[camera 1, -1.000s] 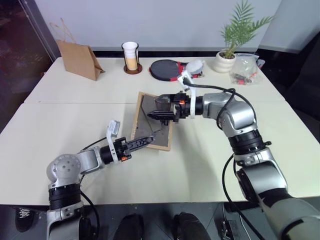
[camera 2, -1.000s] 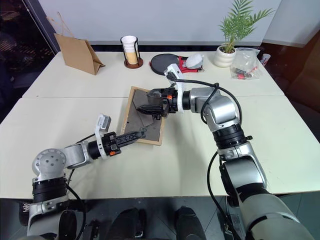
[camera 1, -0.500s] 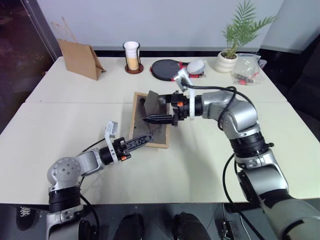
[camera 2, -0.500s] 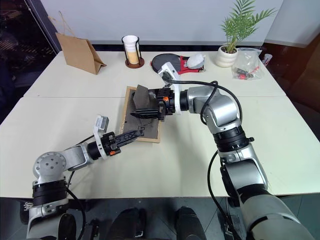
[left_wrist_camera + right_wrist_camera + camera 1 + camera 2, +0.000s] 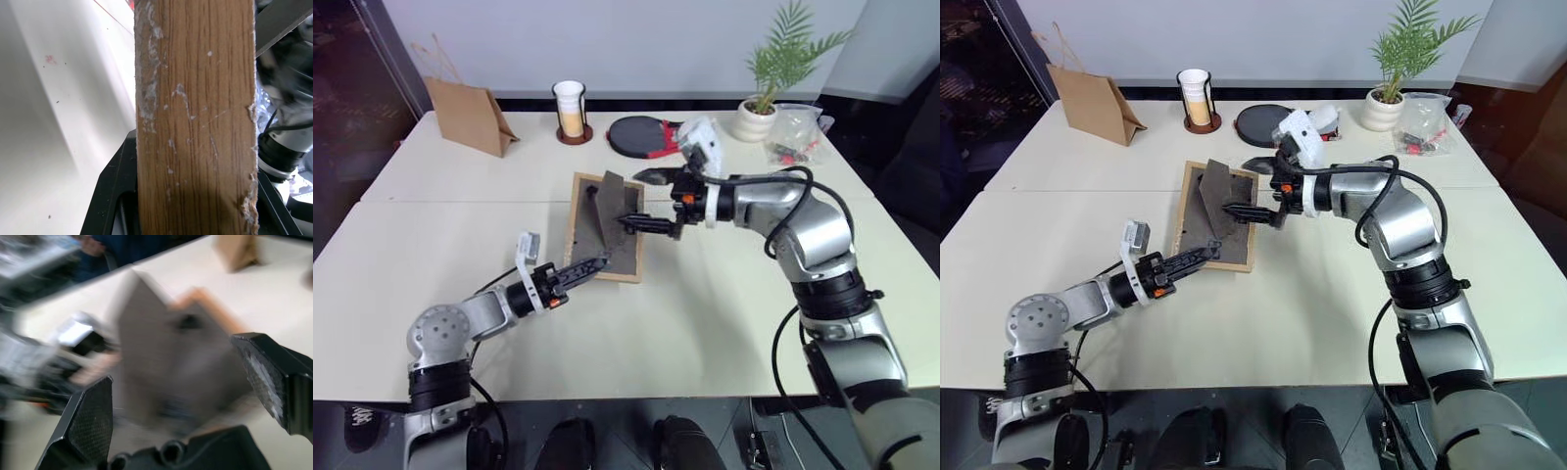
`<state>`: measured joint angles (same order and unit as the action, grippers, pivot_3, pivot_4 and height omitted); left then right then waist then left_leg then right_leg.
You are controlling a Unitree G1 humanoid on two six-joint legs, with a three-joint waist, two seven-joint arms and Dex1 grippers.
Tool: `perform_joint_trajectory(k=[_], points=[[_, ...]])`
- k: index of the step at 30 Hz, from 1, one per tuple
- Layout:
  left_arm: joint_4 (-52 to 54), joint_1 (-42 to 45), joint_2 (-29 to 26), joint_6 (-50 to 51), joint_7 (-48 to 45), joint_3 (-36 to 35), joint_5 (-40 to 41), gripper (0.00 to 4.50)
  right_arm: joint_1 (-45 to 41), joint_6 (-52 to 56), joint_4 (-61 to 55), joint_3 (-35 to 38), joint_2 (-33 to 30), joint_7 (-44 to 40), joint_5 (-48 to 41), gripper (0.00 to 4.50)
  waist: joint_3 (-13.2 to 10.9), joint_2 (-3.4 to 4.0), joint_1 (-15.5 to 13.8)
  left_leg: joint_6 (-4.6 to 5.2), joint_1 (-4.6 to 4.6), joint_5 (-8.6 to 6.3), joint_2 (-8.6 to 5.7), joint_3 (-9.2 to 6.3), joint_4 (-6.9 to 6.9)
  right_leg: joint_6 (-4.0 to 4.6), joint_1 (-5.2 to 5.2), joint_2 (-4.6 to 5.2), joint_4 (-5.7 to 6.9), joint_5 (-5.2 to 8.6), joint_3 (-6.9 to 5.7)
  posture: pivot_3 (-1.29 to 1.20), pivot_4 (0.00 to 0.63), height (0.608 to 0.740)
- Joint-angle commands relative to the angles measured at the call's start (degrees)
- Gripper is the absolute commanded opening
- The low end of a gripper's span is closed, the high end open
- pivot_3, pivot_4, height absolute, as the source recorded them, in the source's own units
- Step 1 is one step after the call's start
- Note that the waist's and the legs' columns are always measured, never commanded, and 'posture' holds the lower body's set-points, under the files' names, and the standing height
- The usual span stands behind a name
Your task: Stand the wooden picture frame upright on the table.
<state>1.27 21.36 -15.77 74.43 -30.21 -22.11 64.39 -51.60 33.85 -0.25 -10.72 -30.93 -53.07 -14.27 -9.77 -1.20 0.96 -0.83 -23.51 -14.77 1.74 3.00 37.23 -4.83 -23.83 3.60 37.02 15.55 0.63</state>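
The wooden picture frame is held back-up above the table, near its middle. Its dark fold-out stand sticks up from the back. My left gripper is shut on the frame's near edge; in the left wrist view the light-wood edge fills the gap between the black fingers. My right gripper hovers just right of the stand, open, with one finger above the other and nothing between them. In the right wrist view its fingers stand wide apart with the blurred frame back beyond.
Along the far edge stand a brown paper bag, a cup in a dark holder, a black round table-tennis paddle, a potted plant and a clear plastic bag. A thin seam crosses the table.
The stand has been swung up from the frame's back. My right gripper has rolled and pulled back up and to the right, clear of it. The left gripper has stayed on the edge.
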Motion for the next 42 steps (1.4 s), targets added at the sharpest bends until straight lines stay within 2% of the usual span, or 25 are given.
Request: perform_joint_trajectory(k=[1,5,8,10,13,15,20,24,27,30,35,39,41,42], points=[[3.8,-0.6,-0.8,0.1,0.0,-0.8,4.0,1.11,0.1,-8.2,-1.3,2.1,-5.1,-1.8,3.1,4.45,0.0,-0.01,-0.1,0.00,0.00,0.00,0.00,0.00,-0.01,0.00,0.00,-0.01,0.00,0.00,0.00,0.00,0.150,0.740],[4.2,-0.7,-1.0,1.5,2.8,-2.1,8.2,1.11,2.5,-24.9,0.9,0.4,-11.4,-1.0,11.8,4.45,0.0,-0.02,-0.2,0.01,-0.08,0.00,0.00,0.00,0.00,-0.01,-0.03,-0.02,-0.05,0.00,-0.03,0.00,0.150,0.740],[3.2,0.0,-0.3,2.2,7.9,-3.9,14.7,1.11,4.1,-47.8,7.0,-2.4,-12.9,6.8,22.9,4.45,0.0,-0.02,0.2,0.01,-0.03,0.00,0.01,0.04,0.02,-0.02,-0.02,-0.06,-0.03,0.00,0.02,0.00,0.150,0.740],[2.6,0.4,0.0,1.9,12.0,-4.1,19.6,1.11,3.7,-62.3,12.2,-4.9,-12.3,19.6,34.4,4.45,0.0,-0.03,0.3,0.00,0.05,0.01,0.02,0.08,0.02,-0.02,0.01,-0.11,0.02,0.00,0.09,0.00,0.150,0.740],[2.8,0.1,-0.3,0.5,18.3,-2.9,27.1,1.11,2.7,-75.4,18.1,-9.3,-11.5,36.1,49.9,4.45,0.0,-0.04,0.3,-0.15,0.06,0.10,0.05,0.09,0.02,-0.03,-0.06,-0.15,0.13,0.00,0.15,0.00,0.150,0.740],[3.8,-0.8,-0.7,-1.0,22.4,-1.2,32.2,1.11,1.2,-78.6,22.0,-11.9,-10.3,44.9,57.7,4.45,0.0,-0.04,0.2,-0.58,0.06,0.35,0.05,0.09,0.00,-0.03,-0.09,-0.17,0.15,0.00,0.17,0.00,0.150,0.740],[8.1,-4.1,-2.9,-6.1,30.5,4.1,42.7,1.11,-3.6,-81.5,29.9,-15.1,-6.4,58.6,66.3,4.45,-0.1,-0.09,0.1,-0.69,0.05,0.41,0.04,0.10,0.02,-0.02,-0.09,-0.16,0.18,0.00,0.22,0.00,0.150,0.740],[10.7,-6.5,-5.6,-10.3,33.6,7.3,47.8,1.11,-7.3,-81.7,34.3,-17.3,-4.1,64.9,70.4,4.45,-0.1,-0.09,0.0,-0.70,0.06,0.42,0.04,0.08,0.03,-0.01,-0.06,-0.16,0.17,0.01,0.21,0.00,0.150,0.740],[11.8,-7.6,-7.1,-12.4,33.6,8.6,48.6,1.11,-9.2,-82.4,37.0,-18.7,-3.1,67.6,71.9,4.45,-0.1,-0.09,0.0,-0.69,0.06,0.42,0.03,0.08,0.03,-0.01,-0.04,-0.16,0.16,0.01,0.20,0.00,0.150,0.740],[11.6,-8.8,-8.7,-13.6,32.5,9.3,48.6,1.11,-10.2,-83.5,38.5,-19.8,-2.8,69.4,72.8,3.64,-0.1,-0.09,-0.1,-0.68,0.07,0.42,0.02,0.06,0.04,-0.01,0.01,-0.19,0.14,0.01,0.18,0.00,0.150,0.740],[10.3,-10.7,-10.4,-14.4,28.6,10.2,46.7,1.11,-11.0,-84.2,39.0,-20.8,-2.5,71.1,73.3,1.15,-0.1,-0.09,0.0,-0.67,0.07,0.42,0.02,0.04,0.04,-0.01,0.02,-0.34,0.13,0.01,0.18,0.00,0.150,0.740],[10.0,-11.6,-11.7,-14.7,25.5,10.6,45.1,1.11,-11.6,-84.3,39.2,-21.1,-2.5,71.3,73.0,1.05,-0.1,-0.09,0.2,-0.64,0.12,0.40,0.04,0.03,0.02,0.00,0.05,-0.39,0.15,0.01,0.19,0.00,0.150,0.740],[10.7,-12.0,-13.9,-13.8,22.9,10.4,42.7,2.13,-11.5,-85.2,39.3,-20.3,-2.8,70.0,70.7,1.05,-0.1,-0.09,0.2,-0.63,0.12,0.40,0.05,0.02,0.02,0.00,0.05,-0.40,0.15,0.01,0.19,0.00,0.150,0.740],[11.2,-12.2,-15.1,-13.3,21.2,10.4,40.9,2.46,-11.5,-85.7,39.5,-19.9,-2.8,69.1,69.6,1.05,-0.1,-0.09,0.2,-0.61,0.11,0.39,0.05,0.01,0.02,0.00,0.05,-0.42,0.14,0.01,0.19,0.00,0.150,0.740]])
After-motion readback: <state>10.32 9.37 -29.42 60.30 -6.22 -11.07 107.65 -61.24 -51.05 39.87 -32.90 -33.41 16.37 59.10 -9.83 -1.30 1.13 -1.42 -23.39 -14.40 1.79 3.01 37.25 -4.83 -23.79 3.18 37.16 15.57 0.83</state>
